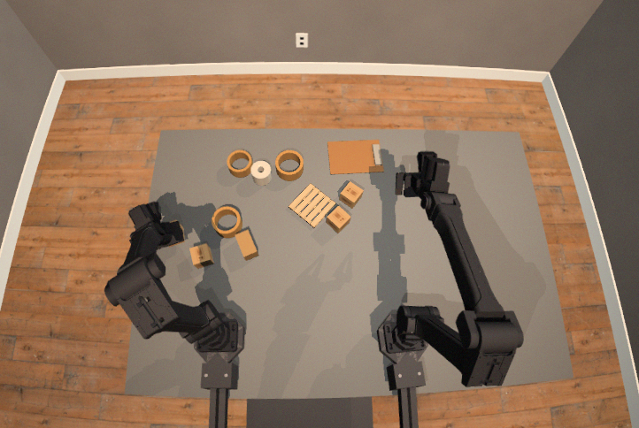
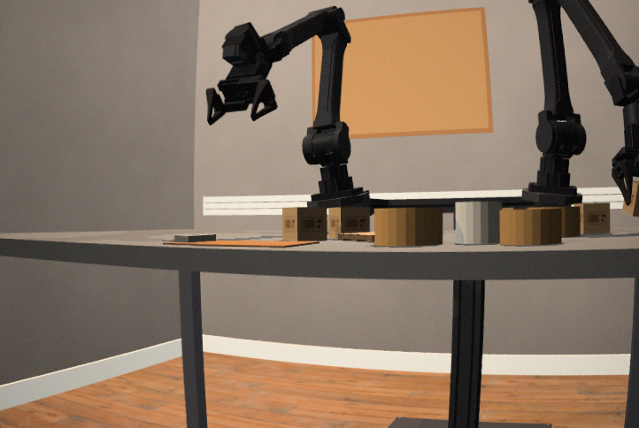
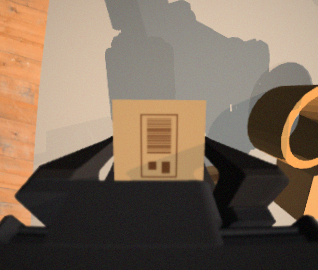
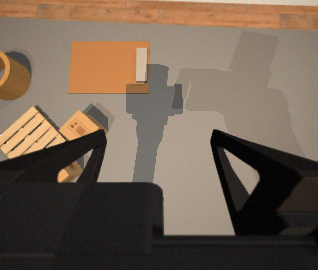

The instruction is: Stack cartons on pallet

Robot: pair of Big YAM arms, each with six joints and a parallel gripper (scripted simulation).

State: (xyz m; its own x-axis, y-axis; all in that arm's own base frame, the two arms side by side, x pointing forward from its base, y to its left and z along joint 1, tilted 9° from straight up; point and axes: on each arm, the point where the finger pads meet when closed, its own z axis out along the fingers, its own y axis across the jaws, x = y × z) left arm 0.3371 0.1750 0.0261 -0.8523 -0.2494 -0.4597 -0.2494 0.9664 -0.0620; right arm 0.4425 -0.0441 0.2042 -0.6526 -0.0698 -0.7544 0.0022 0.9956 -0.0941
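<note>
My left gripper (image 1: pixel 174 233) (image 3: pixel 158 135) is shut on a carton (image 2: pixel 633 200) (image 3: pixel 129 115); a barcode label faces the wrist camera. This carton is low over the table's left side and looks slightly tilted; its numbered face is not readable. A second carton (image 1: pixel 201 256) (image 2: pixel 596 218) stands nearby. Two more cartons, one (image 1: pixel 351 194) (image 2: pixel 304 223) (image 4: pixel 79 125) farther back and one (image 1: pixel 338 218) (image 2: pixel 348 217) in front, stand beside the right corner of the pallet (image 1: pixel 300 196) (image 4: pixel 16 124), which bears nothing. My right gripper (image 2: pixel 232 120) (image 4: pixel 158 135) is open and empty, high above the table.
A cardboard ring (image 1: pixel 227 233) and a plain box (image 1: pixel 246 244) lie between the left gripper and the pallet. Two more rings (image 1: pixel 240 173) (image 1: pixel 288 176) and a white roll (image 1: pixel 261 179) stand behind. An orange board (image 1: pixel 350 157) lies at the back right.
</note>
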